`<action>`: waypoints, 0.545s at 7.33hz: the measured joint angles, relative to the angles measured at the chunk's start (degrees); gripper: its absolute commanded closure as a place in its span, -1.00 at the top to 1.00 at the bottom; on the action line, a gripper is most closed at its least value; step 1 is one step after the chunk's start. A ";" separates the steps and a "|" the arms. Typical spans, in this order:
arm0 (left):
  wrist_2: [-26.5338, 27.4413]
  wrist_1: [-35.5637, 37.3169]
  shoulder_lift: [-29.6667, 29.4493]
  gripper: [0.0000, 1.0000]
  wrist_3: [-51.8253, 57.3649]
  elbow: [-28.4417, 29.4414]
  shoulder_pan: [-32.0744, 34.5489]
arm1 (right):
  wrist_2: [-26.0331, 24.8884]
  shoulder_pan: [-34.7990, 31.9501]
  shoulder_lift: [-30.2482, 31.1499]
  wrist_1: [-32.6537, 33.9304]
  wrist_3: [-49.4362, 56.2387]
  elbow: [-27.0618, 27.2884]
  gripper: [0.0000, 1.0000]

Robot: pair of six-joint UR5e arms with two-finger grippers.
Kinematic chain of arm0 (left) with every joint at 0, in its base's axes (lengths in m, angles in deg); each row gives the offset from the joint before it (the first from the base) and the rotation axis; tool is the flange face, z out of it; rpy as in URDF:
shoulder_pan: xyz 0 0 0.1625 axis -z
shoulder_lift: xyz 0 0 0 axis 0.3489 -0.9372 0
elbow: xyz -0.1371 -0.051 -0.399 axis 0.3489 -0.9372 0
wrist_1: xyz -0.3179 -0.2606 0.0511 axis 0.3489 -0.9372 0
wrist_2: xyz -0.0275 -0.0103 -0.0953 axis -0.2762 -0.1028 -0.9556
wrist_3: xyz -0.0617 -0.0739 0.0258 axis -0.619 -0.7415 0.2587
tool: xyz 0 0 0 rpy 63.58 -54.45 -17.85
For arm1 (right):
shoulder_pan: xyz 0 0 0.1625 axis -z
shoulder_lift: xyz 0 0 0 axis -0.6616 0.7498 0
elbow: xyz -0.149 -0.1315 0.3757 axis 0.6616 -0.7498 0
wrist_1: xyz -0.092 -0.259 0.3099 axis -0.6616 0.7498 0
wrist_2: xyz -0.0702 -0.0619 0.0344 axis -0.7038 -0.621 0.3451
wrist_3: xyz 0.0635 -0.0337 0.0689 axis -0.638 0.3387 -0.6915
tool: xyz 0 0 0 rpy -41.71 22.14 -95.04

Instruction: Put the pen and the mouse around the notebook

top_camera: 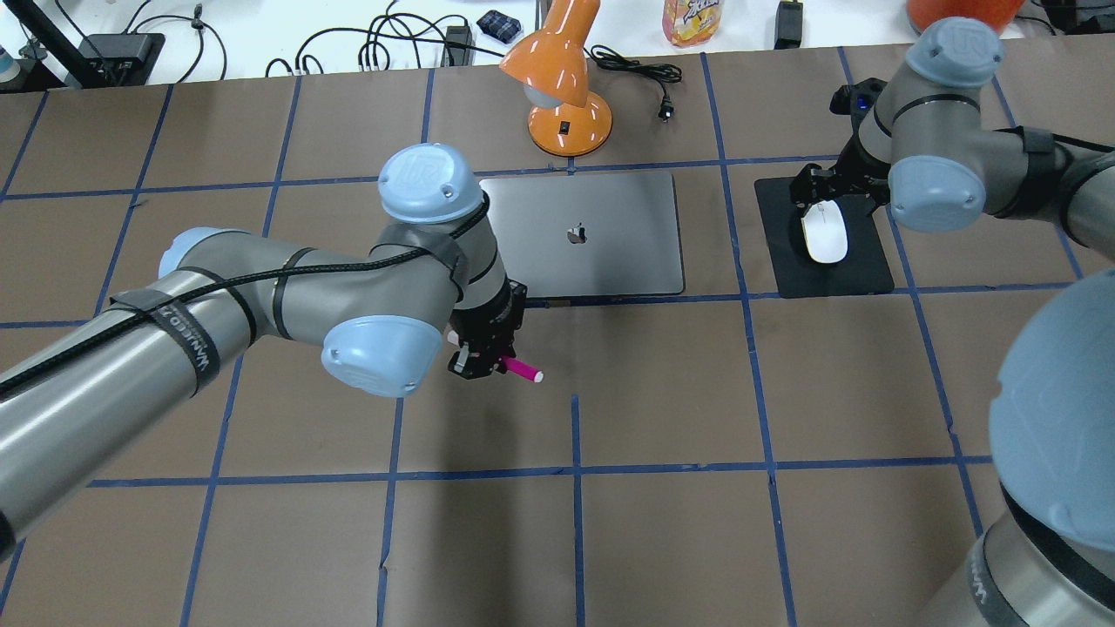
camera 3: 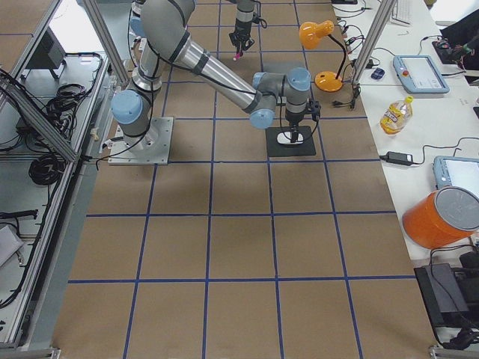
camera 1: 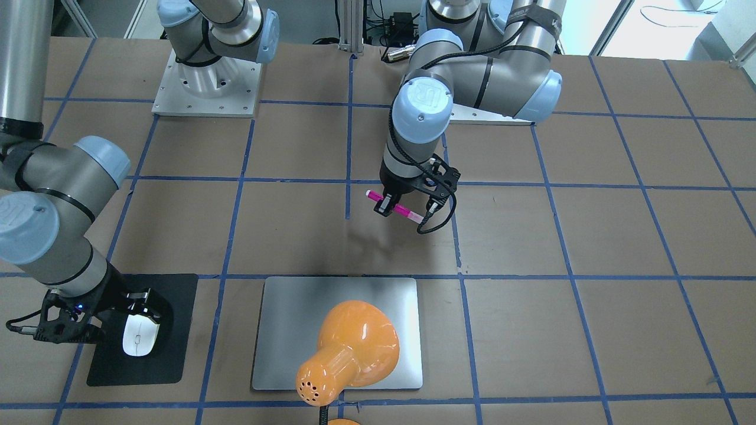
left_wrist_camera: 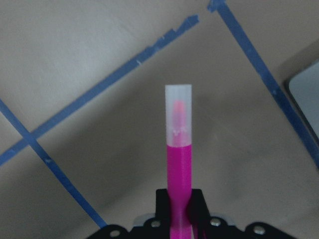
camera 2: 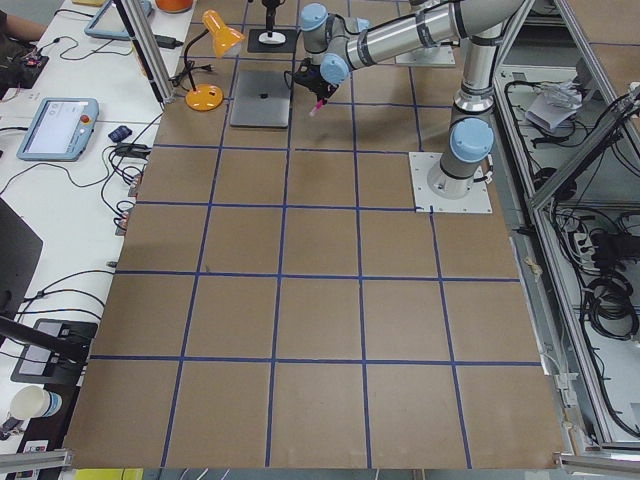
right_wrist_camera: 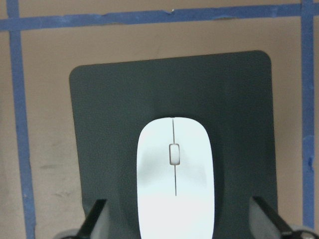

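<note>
The magenta pen with a pale clear end is held level above the brown table, my left gripper shut on its middle. In the overhead view the pen hangs just off the near left corner of the silver-grey notebook. The left wrist view shows the pen pointing away from the jaws. The white mouse lies on a black mat to the right of the notebook. My right gripper stands open over the mouse, with a finger on each side and a clear gap to it.
An orange desk lamp stands at the notebook's far edge, and its shade overhangs the notebook in the front-facing view. Cables, a bottle and tablets lie beyond the table's far edge. Blue tape lines grid the brown tabletop.
</note>
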State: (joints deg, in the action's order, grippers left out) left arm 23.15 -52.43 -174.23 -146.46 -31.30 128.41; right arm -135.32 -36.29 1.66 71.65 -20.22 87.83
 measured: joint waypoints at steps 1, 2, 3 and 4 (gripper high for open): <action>-2.28 0.07 -2.71 -1.00 -6.34 2.75 2.04 | -0.05 -0.86 3.83 -4.23 -2.16 -0.30 1.00; -3.76 -0.05 -5.36 -1.00 -11.55 5.14 3.83 | -0.03 -1.49 8.17 -9.66 -4.43 -0.88 1.00; -4.90 -0.24 -7.76 -1.00 -15.31 6.65 5.28 | -0.02 -1.76 12.48 -16.16 -5.83 -1.85 1.00; -6.06 -0.17 -9.59 -1.00 -17.97 7.57 6.01 | -0.03 -1.86 16.78 -22.97 -6.92 -2.86 1.00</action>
State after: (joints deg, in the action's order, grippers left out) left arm 17.09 -52.59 -183.82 -164.43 -23.73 134.42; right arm -135.35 -38.15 18.45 48.67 -27.14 84.97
